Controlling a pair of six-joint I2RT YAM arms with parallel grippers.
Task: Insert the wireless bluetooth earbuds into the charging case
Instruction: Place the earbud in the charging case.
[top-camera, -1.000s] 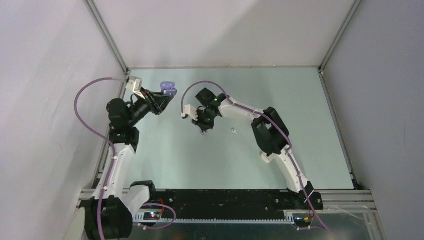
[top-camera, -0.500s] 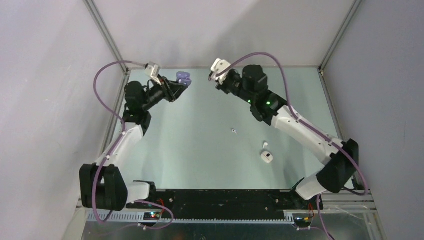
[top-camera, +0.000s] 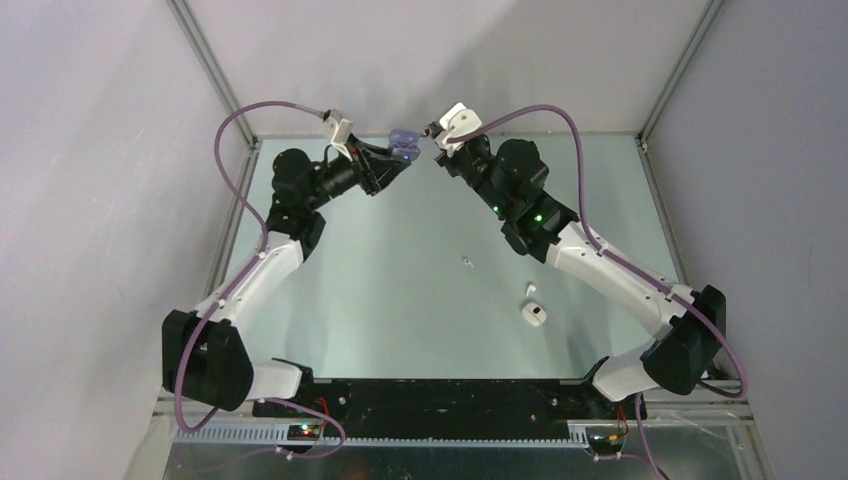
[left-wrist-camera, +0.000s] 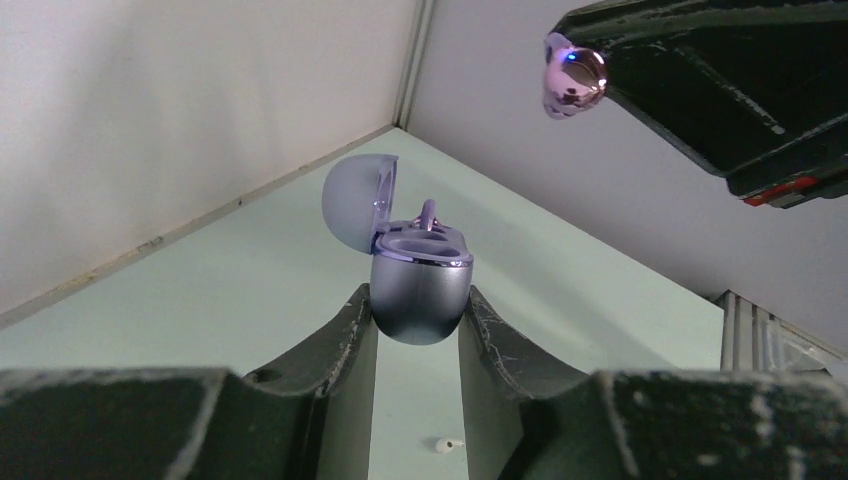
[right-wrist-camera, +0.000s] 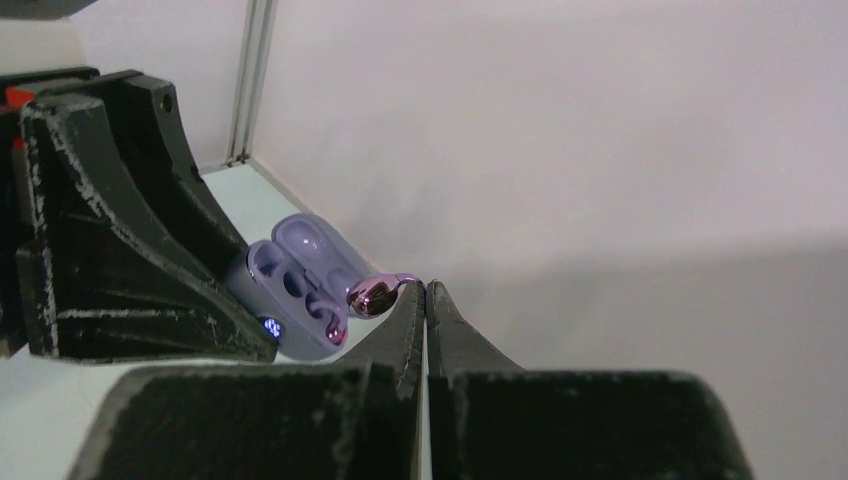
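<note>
walls: plain white; tabletop: pale green; alu frame posts

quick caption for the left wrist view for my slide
Left gripper holds the open purple charging case while the right gripper holds a shiny purple earbud above it, not yet inserted.

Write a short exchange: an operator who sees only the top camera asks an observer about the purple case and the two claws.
Operator: Is the case open?
Observer: Yes; the left wrist camera shows its lid swung up, with the left claw gripping it underneath.
Operator: And on the other side?
Observer: The right claw pinches a shiny purple earbud, clear of the case, not yet in it.
</note>
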